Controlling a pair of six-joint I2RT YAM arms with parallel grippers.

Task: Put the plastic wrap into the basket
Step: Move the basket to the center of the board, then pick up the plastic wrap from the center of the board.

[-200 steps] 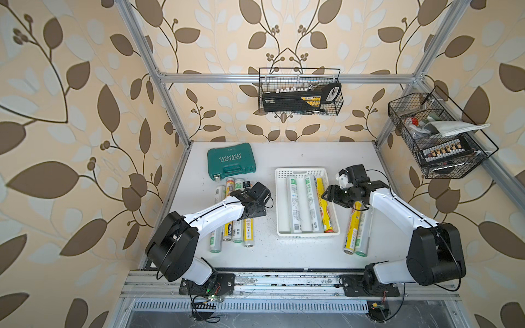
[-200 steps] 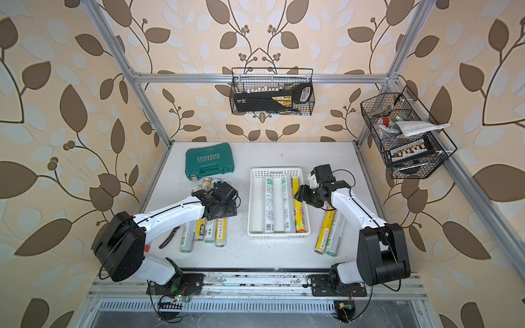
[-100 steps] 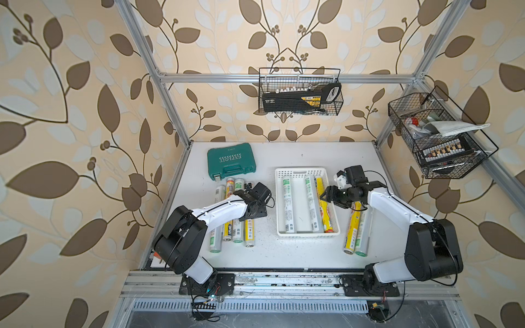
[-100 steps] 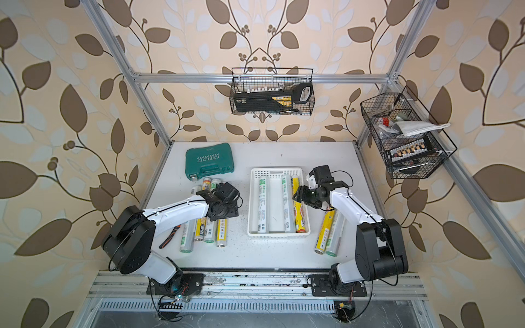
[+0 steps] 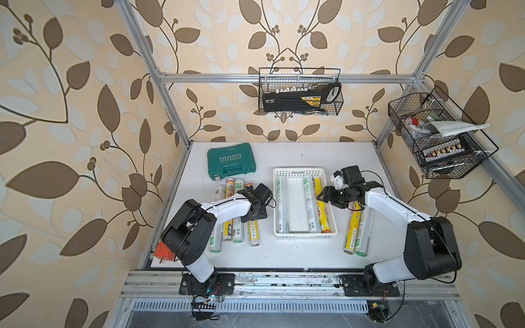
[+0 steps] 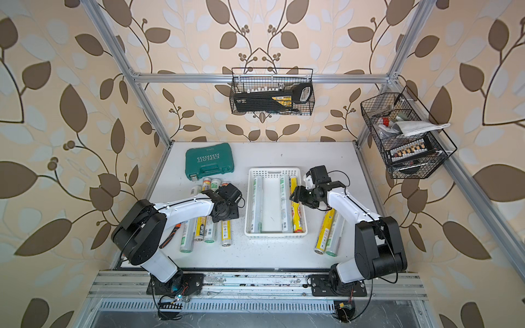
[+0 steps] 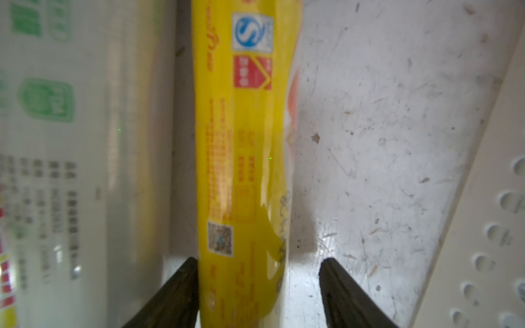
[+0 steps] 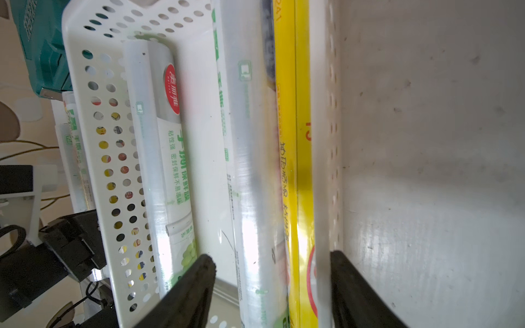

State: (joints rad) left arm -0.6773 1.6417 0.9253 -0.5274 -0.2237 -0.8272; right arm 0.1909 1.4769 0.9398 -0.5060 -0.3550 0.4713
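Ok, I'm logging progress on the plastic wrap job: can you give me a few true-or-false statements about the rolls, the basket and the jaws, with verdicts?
1. Three rolls lie in the white basket. True.
2. The teal case sits inside the basket. False: it is on the table, outside the basket, toward the back.
3. A pair of rolls lies on the table on the right arm's side of the basket. True.
4. The left gripper is shut on a silver roll. False: its jaws stand apart around a yellow roll, one touching it and the other clear of it.
5. The right gripper carries a roll. False: its jaws are open and empty over the basket.
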